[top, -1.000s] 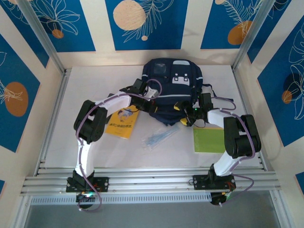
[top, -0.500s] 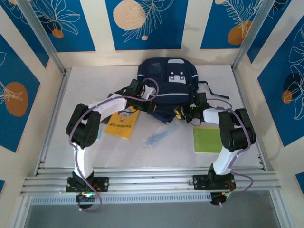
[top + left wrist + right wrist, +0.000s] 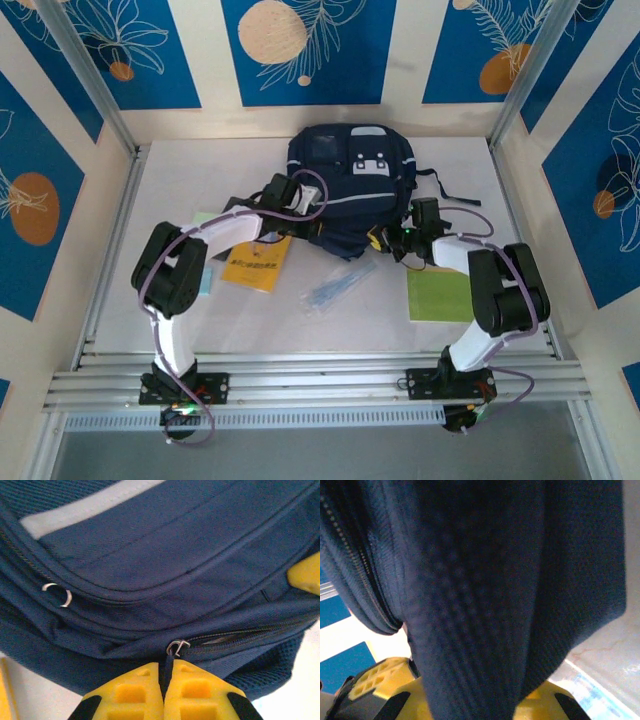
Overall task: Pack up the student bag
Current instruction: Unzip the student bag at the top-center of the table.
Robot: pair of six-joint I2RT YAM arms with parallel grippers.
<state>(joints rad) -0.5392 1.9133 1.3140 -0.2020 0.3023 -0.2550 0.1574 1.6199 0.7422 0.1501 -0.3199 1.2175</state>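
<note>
The student bag (image 3: 350,175), dark navy with white front patches and a pale stripe (image 3: 85,507), lies at the back middle of the table. My left gripper (image 3: 308,207) is at its near-left edge. In the left wrist view the yellow fingers (image 3: 135,690) are shut on the dark zipper pull tab (image 3: 168,667) that hangs from the metal slider (image 3: 177,646). My right gripper (image 3: 385,240) is at the bag's near-right corner. In the right wrist view it (image 3: 475,702) is shut on a fold of the bag's navy mesh fabric (image 3: 485,590), which hides the fingertips.
A yellow booklet (image 3: 255,262) lies near my left arm. A clear packet of pens (image 3: 338,285) is in the middle, and a green pad (image 3: 440,295) lies under my right arm. Aluminium rails (image 3: 110,250) and wall panels bound the table.
My right gripper has shut on the bag's fabric. The left arm's elbow has swung left, still holding the zipper pull. The bag's near edge has pulled back slightly.
</note>
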